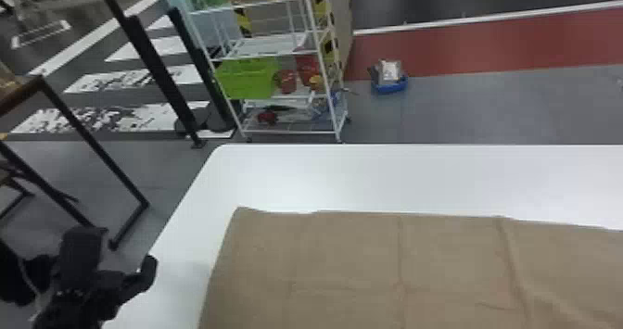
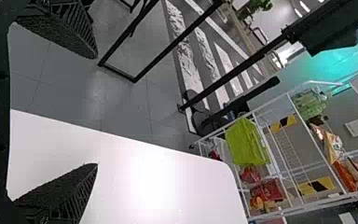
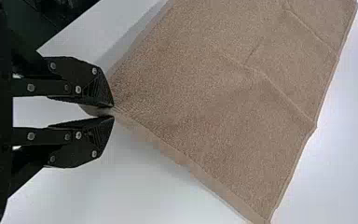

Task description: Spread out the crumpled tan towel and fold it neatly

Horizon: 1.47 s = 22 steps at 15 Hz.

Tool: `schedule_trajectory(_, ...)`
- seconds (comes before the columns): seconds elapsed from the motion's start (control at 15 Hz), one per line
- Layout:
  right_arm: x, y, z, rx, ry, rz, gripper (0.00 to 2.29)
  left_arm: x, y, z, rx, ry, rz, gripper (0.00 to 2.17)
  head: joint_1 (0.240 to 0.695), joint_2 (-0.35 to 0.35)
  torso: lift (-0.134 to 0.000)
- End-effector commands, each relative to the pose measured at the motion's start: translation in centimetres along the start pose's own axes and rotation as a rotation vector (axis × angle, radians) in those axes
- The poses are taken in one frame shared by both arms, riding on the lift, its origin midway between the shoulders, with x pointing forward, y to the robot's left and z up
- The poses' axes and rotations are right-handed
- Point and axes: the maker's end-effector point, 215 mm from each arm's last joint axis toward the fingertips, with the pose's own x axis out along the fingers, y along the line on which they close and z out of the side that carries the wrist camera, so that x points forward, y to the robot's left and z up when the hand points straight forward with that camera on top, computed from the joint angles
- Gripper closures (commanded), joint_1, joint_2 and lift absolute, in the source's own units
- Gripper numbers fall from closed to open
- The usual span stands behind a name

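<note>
Fingers [image 2: 65, 186] of the left gripper [image 2: 97, 111] stood wide apart near the left side of the table [image 1: 371, 175], holding nothing. To their right, the towel [image 1: 352, 258] lay mostly flat on the white top, lightly creased. Farther right, the right gripper [image 3: 113, 112] was nearly closed, one towel corner pinched between its tips. The step in hand looked like squaring up that end or starting a fold; done well, it called for a low, slow carry, the cloth just taut, edges matched before release, since a hard tug could skew the rest.
</note>
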Motion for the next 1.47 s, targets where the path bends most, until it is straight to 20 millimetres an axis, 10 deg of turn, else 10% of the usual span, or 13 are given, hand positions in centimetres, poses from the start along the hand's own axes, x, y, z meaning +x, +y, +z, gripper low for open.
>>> schedule_trajectory(0.0,-0.4,-0.2,-0.3,-0.010,-0.001,0.001,0.94,0.1,-0.2,0.0,-0.001,0.001,-0.004,0.05,0.695,0.350,-0.122)
schedule_trajectory(0.73,-0.6,1.3,-1.6,-0.112,0.028,0.052,0.92,0.2,-0.2,-0.3,0.001,0.006,-0.005,0.05,0.695,0.350,-0.122)
schedule_trajectory(1.07,-1.6,-0.9,-2.6,-0.109,0.051,-0.008,0.00,0.2,-0.6,-0.1,0.002,0.002,-0.011,0.05,0.695,0.350,-0.122)
schedule_trajectory(1.4,-4.6,-7.8,3.8,0.282,-0.307,-0.082,0.05,0.7,-2.7,5.3,-0.039,-0.155,-0.102,0.07,0.695,0.350,-0.122)
